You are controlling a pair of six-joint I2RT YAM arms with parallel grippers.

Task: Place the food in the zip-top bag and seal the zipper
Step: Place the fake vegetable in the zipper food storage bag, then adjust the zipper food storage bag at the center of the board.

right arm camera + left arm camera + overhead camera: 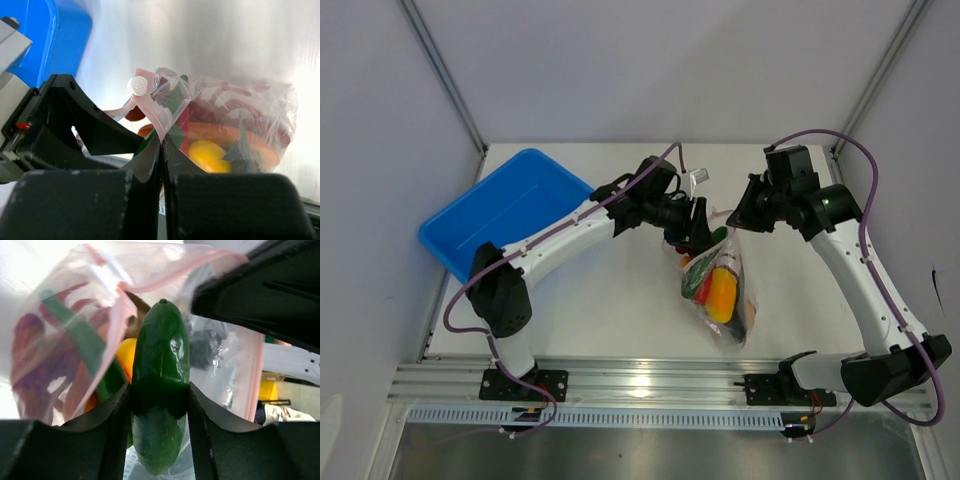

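No text, label, brand or number can be read anywhere. The white round tab (138, 85) on the zipper (156, 114), just above the right gripper (161, 145), is too blurred to read.

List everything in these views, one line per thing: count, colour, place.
blue bin: one, blue, far left of the table
table: one, white, under everything
zip-top bag: one, clear, centre right of the table
zipper: one, pink, bag mouth, unsealed
white tab: one, white, on the zipper
food in the bag: several pieces, red, green, orange, yellow, inside the bag
green vegetable: one, dark green, at the bag mouth
left end effector: black, partly open around the green vegetable
right end effector: black, shut on the bag's pink edge
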